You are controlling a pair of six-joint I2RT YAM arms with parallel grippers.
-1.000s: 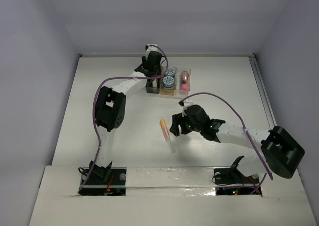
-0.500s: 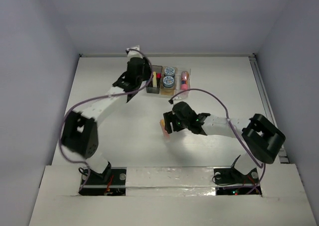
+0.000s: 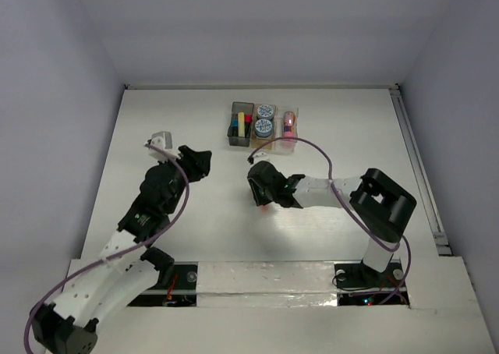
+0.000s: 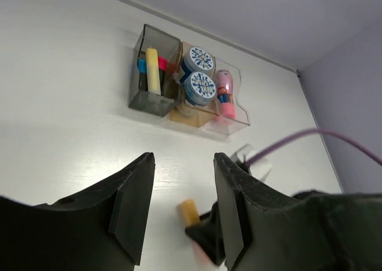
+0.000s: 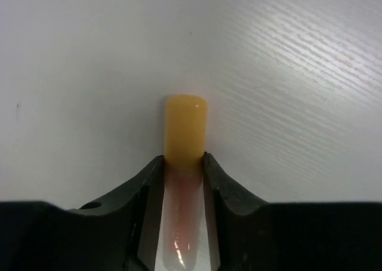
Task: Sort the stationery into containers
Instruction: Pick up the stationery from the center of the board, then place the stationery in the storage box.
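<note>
Clamps the orange highlighter (image 5: 185,125) with the right gripper (image 5: 182,159), a finger pressed against each side of the barrel and the orange cap poking out past the tips. Lies flat on the white worktop (image 3: 351,136), that highlighter, near the middle, on the near side of the containers and apart from them.

Hangs left of centre over the worktop, as for the left gripper (image 3: 201,161): released, with parted jaws and nothing between them, pointing toward the far edge.

Near the far edge, joined in a row: dark grey bin (image 4: 146,101), amber bin (image 4: 188,114), clear bin (image 4: 230,123). In the dark grey bin, a yellow highlighter (image 4: 153,71) between a blue highlighter (image 4: 142,65) and a pink highlighter (image 4: 162,63). In the amber bin, two blue-and-white tape rolls (image 4: 197,59), side by side and touching. In the clear bin, a pink bottle (image 4: 224,92).
</note>
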